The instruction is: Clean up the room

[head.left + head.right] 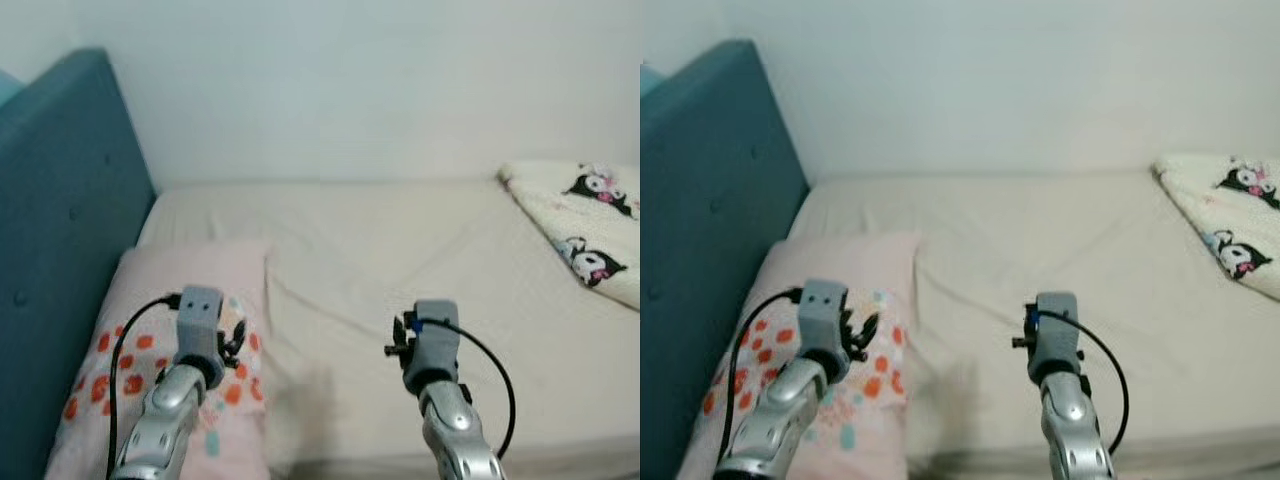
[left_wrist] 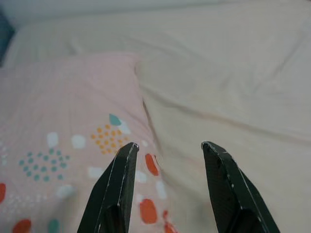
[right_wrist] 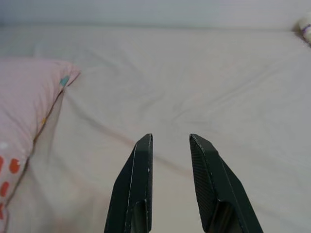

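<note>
Left gripper (image 2: 167,148): your two black fingers (image 2: 116,184) stand wide apart and hold nothing; they hover over the right-hand edge of the pink pillow (image 1: 150,340), where its spotted cover meets the cream sheet (image 1: 400,260). Right gripper (image 3: 170,141): the fingers (image 3: 138,179) stand narrower, a small gap between them, also empty, above bare sheet near the middle of the bed.

From the head camera, the pillow lies at about 8 o'clock, flat against the teal headboard (image 1: 60,220) that runs up the left side. The sheet spreads from the centre toward 12 o'clock, where it meets the pale wall (image 1: 380,80); shallow creases fan out from the pillow's corner. A white blanket (image 1: 590,230) printed with black-and-white cartoon figures lies bunched at about 2 o'clock, well apart from both grippers.

Step in hand, as a judgement: you appear to be tidying the bed, with both arms raised and nothing yet gripped. The next move probably calls for lowering the left fingers onto the pillow's edge to square it against the headboard, or turning toward 2 o'clock for the blanket, which would need the body to shift.
</note>
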Robot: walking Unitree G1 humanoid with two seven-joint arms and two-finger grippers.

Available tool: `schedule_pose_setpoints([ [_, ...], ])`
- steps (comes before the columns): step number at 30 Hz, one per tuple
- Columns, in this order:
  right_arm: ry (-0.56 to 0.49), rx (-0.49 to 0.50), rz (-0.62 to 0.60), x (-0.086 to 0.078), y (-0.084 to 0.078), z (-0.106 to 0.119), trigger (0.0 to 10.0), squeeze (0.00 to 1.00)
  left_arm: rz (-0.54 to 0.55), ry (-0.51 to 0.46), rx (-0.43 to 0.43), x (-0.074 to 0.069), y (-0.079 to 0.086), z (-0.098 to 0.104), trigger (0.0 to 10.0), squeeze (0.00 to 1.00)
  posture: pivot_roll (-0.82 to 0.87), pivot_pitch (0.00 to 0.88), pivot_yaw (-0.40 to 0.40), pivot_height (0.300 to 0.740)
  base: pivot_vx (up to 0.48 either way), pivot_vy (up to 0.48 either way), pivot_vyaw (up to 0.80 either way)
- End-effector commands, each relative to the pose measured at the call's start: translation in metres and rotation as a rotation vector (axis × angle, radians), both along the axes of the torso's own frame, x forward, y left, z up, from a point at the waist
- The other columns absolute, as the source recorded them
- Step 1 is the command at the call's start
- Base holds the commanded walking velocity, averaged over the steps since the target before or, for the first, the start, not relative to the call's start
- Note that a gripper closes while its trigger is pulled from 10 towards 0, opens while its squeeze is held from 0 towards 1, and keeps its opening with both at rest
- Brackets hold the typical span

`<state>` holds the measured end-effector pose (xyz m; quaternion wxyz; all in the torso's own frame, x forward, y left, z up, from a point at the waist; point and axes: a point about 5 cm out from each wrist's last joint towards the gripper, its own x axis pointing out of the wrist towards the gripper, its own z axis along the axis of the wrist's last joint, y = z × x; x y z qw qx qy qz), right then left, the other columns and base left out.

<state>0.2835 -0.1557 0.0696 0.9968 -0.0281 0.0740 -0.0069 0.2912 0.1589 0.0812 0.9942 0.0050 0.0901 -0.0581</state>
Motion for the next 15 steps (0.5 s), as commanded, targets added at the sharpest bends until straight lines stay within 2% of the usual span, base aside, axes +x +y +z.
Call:
schedule_pose_setpoints([
  [1, 0.024, 0.003, -0.013, -0.0018, -0.0043, -0.0038, 10.0, 0.0, -0.001, 0.02, 0.004, -0.0021, 0.0002, -0.0035, 10.0, 0.0, 0.01, 0.048, -0.022, 0.74, 0.0, -0.48, 0.0],
  [3, 0.025, -0.002, -0.001, -0.0011, -0.0032, -0.0035, 10.0, 0.0, -0.002, 0.019, 0.003, -0.0019, -0.0004, -0.0033, 10.0, 0.0, 0.01, 0.042, -0.02, 0.74, 0.0, -0.48, 0.0],
  [6, 0.027, 0.002, 0.004, -0.0008, -0.0021, -0.0037, 10.0, 0.0, -0.005, 0.019, 0.003, -0.0018, -0.0009, -0.0033, 10.0, 0.0, 0.01, 0.039, -0.018, 0.74, 0.0, -0.48, 0.55],
  [14, 0.033, 0.007, -0.002, -0.0022, -0.002, -0.0047, 10.0, 0.0, -0.01, 0.023, 0.005, -0.0032, -0.0009, -0.0038, 10.0, 0.0, 0.01, 0.035, -0.016, 0.74, 0.0, -0.48, 0.8],
  [15, 0.033, 0.027, -0.013, -0.0022, -0.0032, -0.0047, 10.0, 0.0, -0.01, 0.024, 0.006, -0.0033, -0.0007, -0.0036, 10.0, 0.0, 0.01, 0.034, -0.015, 0.74, 0.0, -0.48, 0.0],
])
